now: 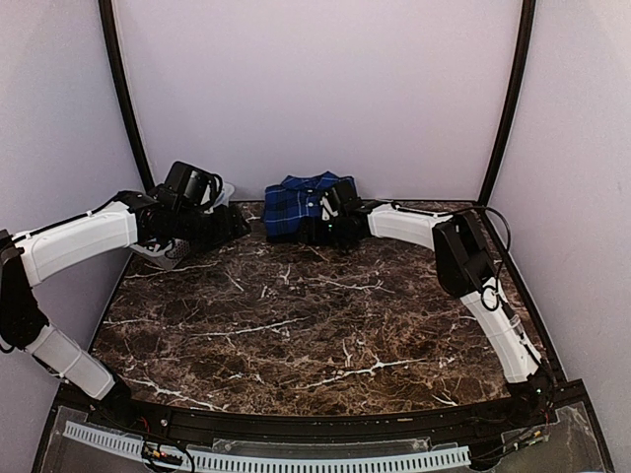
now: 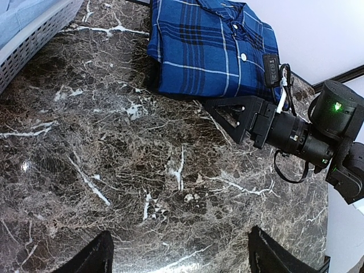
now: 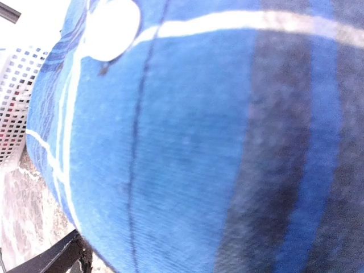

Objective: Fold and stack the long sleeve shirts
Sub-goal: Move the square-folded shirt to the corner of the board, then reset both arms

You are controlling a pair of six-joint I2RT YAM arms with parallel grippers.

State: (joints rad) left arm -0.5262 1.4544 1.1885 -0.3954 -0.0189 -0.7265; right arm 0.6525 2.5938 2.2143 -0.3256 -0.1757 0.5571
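The blue plaid shirt [image 1: 296, 205] lies folded at the back middle of the marble table; it also shows in the left wrist view [image 2: 210, 51]. My right gripper [image 1: 330, 225] is pressed against its right front edge [image 2: 227, 114]. In the right wrist view the plaid cloth [image 3: 199, 142] with a white button [image 3: 111, 25] fills the frame and hides the jaws; only one finger [image 3: 62, 259] shows. My left gripper [image 1: 232, 225] is open and empty [image 2: 182, 259] above bare marble, left of the shirt. I cannot make out the black shirt.
A white lattice basket [image 1: 225, 192] stands at the back left beside my left gripper, with pale blue cloth in it [image 2: 34, 34]. It also shows in the right wrist view [image 3: 17, 96]. White walls close the back and both sides.
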